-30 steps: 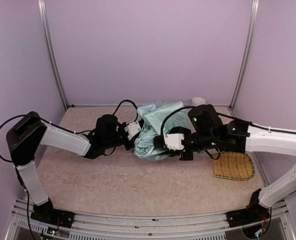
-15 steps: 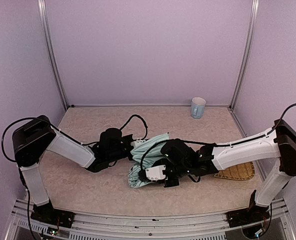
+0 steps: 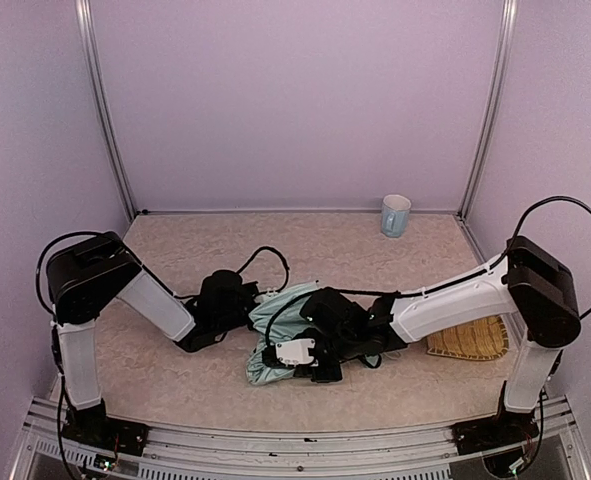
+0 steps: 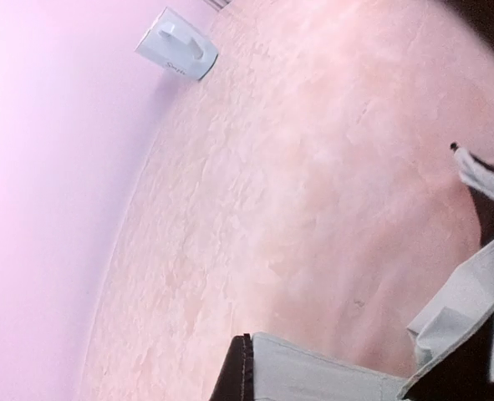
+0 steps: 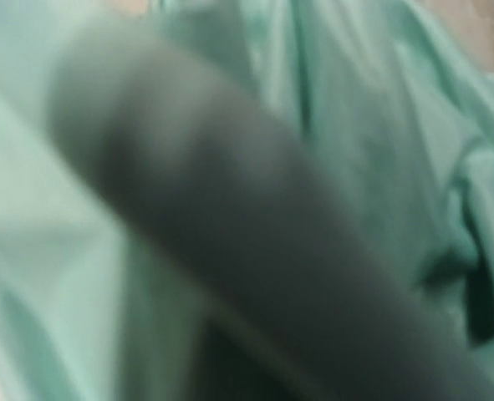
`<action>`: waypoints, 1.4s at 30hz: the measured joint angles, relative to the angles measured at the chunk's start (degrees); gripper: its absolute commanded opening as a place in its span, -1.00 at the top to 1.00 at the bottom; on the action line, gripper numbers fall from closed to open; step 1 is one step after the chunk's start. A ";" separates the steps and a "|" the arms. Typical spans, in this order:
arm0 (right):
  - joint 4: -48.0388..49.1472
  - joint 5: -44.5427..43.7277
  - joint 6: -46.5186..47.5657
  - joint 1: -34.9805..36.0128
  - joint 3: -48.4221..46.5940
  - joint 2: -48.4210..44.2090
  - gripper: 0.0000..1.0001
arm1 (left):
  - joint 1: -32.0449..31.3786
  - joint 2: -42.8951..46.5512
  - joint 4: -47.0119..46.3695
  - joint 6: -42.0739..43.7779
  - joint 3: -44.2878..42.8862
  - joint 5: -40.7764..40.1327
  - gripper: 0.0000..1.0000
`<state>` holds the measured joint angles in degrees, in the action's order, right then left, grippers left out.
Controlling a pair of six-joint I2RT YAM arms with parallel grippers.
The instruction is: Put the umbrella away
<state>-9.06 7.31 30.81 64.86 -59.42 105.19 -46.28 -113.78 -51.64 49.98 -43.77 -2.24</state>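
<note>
My left pincer (image 3: 258, 303) is clenched at the far end of the umbrella (image 3: 267, 366), while my right pincer (image 3: 300, 352) sits against its bunched fabric, whether grasping I cannot tell; it lies on the surface (image 3: 175, 380) between the two.

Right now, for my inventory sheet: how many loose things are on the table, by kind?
Pale mint-blue fabric folding umbrella: 1
Pale blue handled mug: 1
Woven yellow straw mat: 1
Total: 3
</note>
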 measured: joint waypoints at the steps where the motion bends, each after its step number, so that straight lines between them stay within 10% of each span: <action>1: -0.09 0.13 -0.09 0.02 -0.15 0.42 1.00 | 0.33 -0.72 -0.66 -0.02 0.00 -0.20 0.95; 10: -1.18 2.58 -0.44 -0.22 -1.03 0.68 1.00 | 5.60 -2.56 -6.05 -0.42 -2.95 -6.69 -0.70; 13: -2.27 3.58 -0.46 -0.68 -1.92 1.25 1.00 | 8.68 -4.59 -6.21 -1.27 -7.96 -12.83 -0.95; 26: -12.13 15.13 -3.41 -5.53 -10.60 5.86 1.00 | 13.88 8.11 -1.11 -15.43 -8.41 -30.58 -0.91; 36: -21.35 31.10 -4.70 -12.13 -19.67 13.20 1.00 | -16.22 42.91 16.87 -22.60 7.02 -22.95 -0.32; 42: -26.01 38.60 -5.46 -15.08 -24.48 17.53 1.00 | -25.83 54.42 29.42 -24.87 15.76 -13.40 -0.42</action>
<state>-35.07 45.91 25.34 49.78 -83.90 122.72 -72.12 -59.35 -22.22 25.10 -28.01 -15.64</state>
